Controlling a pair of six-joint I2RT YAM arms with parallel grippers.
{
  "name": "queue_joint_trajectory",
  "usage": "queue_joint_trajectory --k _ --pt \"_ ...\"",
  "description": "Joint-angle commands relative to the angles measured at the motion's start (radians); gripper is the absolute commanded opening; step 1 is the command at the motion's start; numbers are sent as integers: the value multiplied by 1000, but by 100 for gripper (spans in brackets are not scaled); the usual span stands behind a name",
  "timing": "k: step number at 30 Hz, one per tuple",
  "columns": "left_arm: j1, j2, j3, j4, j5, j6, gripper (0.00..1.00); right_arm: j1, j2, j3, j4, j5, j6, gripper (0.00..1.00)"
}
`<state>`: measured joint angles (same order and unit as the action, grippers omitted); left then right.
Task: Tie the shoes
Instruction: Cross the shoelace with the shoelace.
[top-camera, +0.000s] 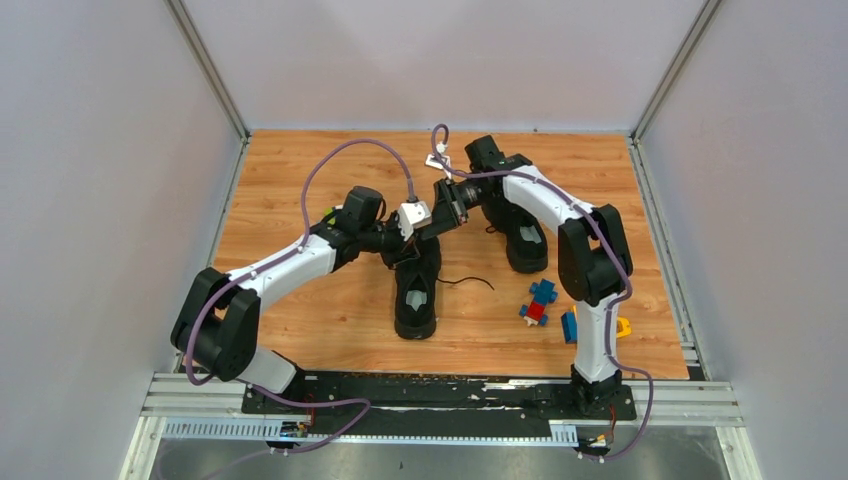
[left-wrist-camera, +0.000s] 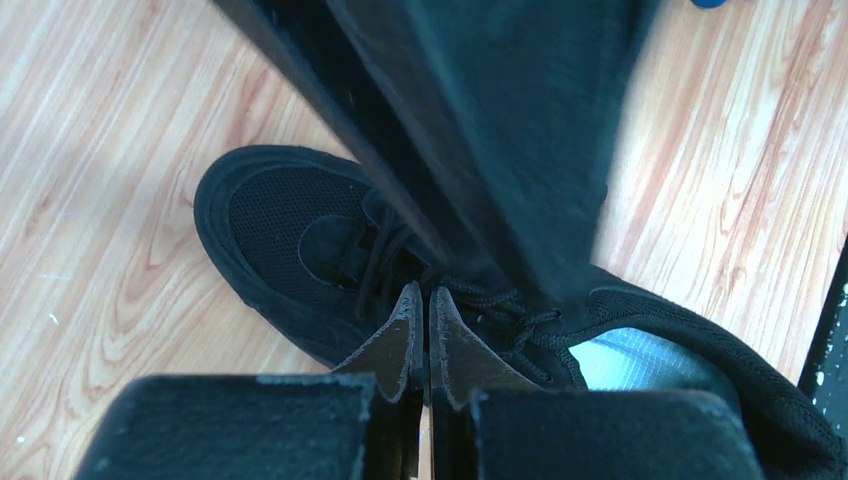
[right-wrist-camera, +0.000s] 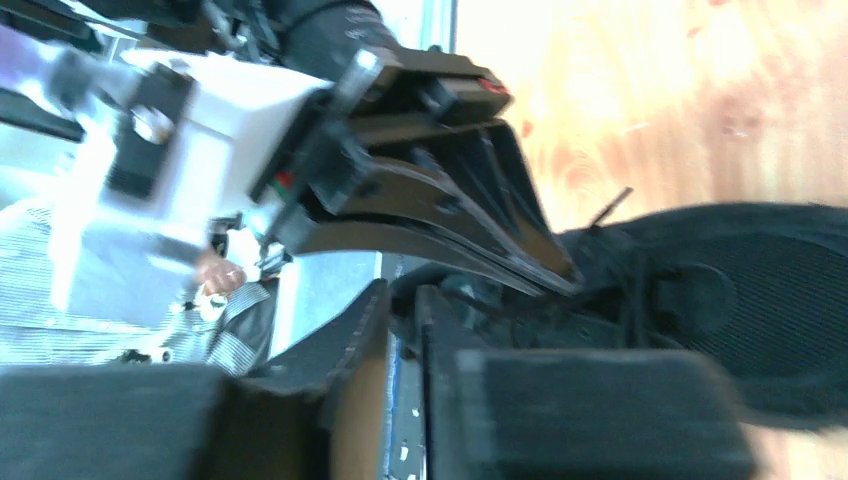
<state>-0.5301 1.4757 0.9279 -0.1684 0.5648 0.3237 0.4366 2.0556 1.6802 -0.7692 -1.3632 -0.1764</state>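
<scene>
Wooden bench (top-camera: 330, 320), from above: the near shoe (top-camera: 415, 305) lies mid-bench, its long axis running near to far. The heel faces the arm bases and the toe sits under both wrists. The other shoe (top-camera: 527, 245) lies to its right.

Left wrist: your left jaws are pressed together at the laces (left-wrist-camera: 500, 305), and the toe points away from them.

Right wrist, blurred: I cannot tell whether your right jaws grip anything. Pinch one lace end per arm and pull the slack apart slowly, keeping the wrists from clashing.

The sneakers (top-camera: 415, 322) are all black with pale grey insoles (top-camera: 417, 294), the table (top-camera: 330, 310) has orange wood grain, and the toy blocks (top-camera: 541, 300) are blue, red and yellow.
</scene>
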Motion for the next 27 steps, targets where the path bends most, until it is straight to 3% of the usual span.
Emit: queue_joint_trajectory --k 1,5,11,13,16,20,27 --pt "2 1 -16 44 -33 39 0 87 -28 39 5 -84 69 26" --pt "2 15 -15 39 -8 89 0 80 -112 6 1 -10 46 38" --pt "2 3 -11 54 5 74 0 -50 -228 -59 -35 144 -56 40" --pt "-1 -14 -28 81 45 93 0 -92 -238 -114 -38 269 -95 40" --pt "-10 -36 -71 143 40 95 0 -114 -220 -180 22 411 -76 39" --pt "-21 -78 -135 229 11 86 0 -148 -166 -285 204 458 32 37" --pt "-37 -148 -252 375 -53 156 0 -110 1 -198 293 540 120 35"
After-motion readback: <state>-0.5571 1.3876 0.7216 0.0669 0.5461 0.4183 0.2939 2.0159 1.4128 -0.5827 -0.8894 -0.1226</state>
